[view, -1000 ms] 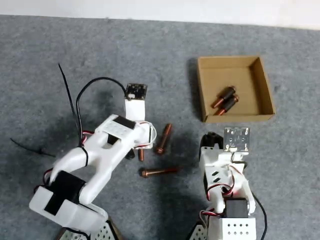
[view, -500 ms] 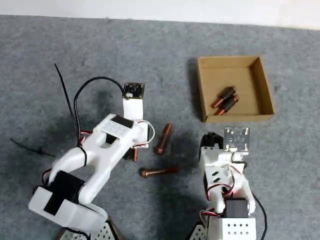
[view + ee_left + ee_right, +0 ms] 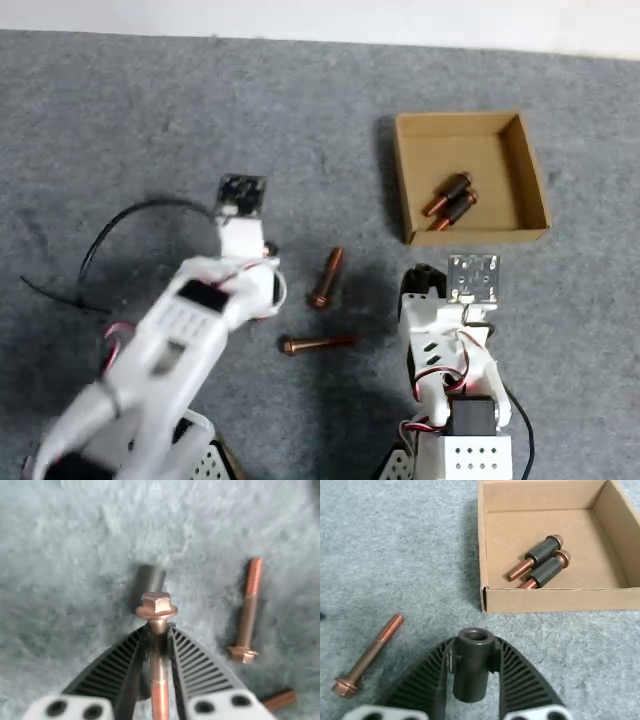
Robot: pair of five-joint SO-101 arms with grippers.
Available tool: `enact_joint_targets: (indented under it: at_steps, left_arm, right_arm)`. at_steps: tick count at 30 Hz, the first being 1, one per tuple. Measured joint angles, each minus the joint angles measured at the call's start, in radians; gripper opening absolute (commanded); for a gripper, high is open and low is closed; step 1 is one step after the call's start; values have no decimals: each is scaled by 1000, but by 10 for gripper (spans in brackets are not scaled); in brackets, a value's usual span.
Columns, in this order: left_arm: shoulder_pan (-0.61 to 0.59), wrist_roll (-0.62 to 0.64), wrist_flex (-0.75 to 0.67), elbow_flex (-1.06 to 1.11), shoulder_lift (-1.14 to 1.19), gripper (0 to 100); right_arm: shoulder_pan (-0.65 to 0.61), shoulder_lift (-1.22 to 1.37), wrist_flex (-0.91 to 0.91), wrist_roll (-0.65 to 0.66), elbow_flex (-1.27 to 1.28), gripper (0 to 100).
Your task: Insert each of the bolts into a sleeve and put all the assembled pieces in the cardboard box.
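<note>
Above the carpet (image 3: 150, 120), left fingers (image 3: 120, 660) have lifted clamping a bolt (image 3: 157, 610); right fingers (image 3: 427, 680) grip a sleeve (image 3: 474, 665).

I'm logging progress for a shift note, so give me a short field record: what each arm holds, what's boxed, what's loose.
Left jaws: shut on a bolt, gripped by its shank
Right jaws: shut on a sleeve
Cardboard box: two assembled pieces inside
Loose bolts: two, on the carpet
Loose sleeve: on the carpet, beyond the held bolt's head
</note>
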Motion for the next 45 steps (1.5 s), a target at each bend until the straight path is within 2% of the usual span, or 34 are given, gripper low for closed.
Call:
enact_joint_targets:
  at_steps: [7,10,15,18,22,27,32,39,45]
  left_arm:
    - [3,0,-123,288,-480,5]
    - [3,0,-135,379,-672,5]
    - [3,-2,-135,514,-973,5]
    - [0,-2,-138,517,-1099,5]
    - [2,-2,-138,517,-1112,5]
    - [-84,-2,-181,517,-1115,5]
    - [-137,-2,-232,517,-1115,5]
    - [-135,152,-233,512,-1115,5]
    - [-126,169,-233,508,-1117,7]
  right_arm:
    - [0,2,-89,0,2,9]
    - [0,2,-166,0,2,9]
    - [0,2,-184,0,2,9]
    - [-2,2,-184,0,2,9]
    - [-64,2,-184,0,2,9]
    - [-172,2,-184,0,2,9]
    - [-327,2,-278,0,2,9]
    - [-577,2,-371,0,2,9]
    - [-601,2,-371,0,2,9]
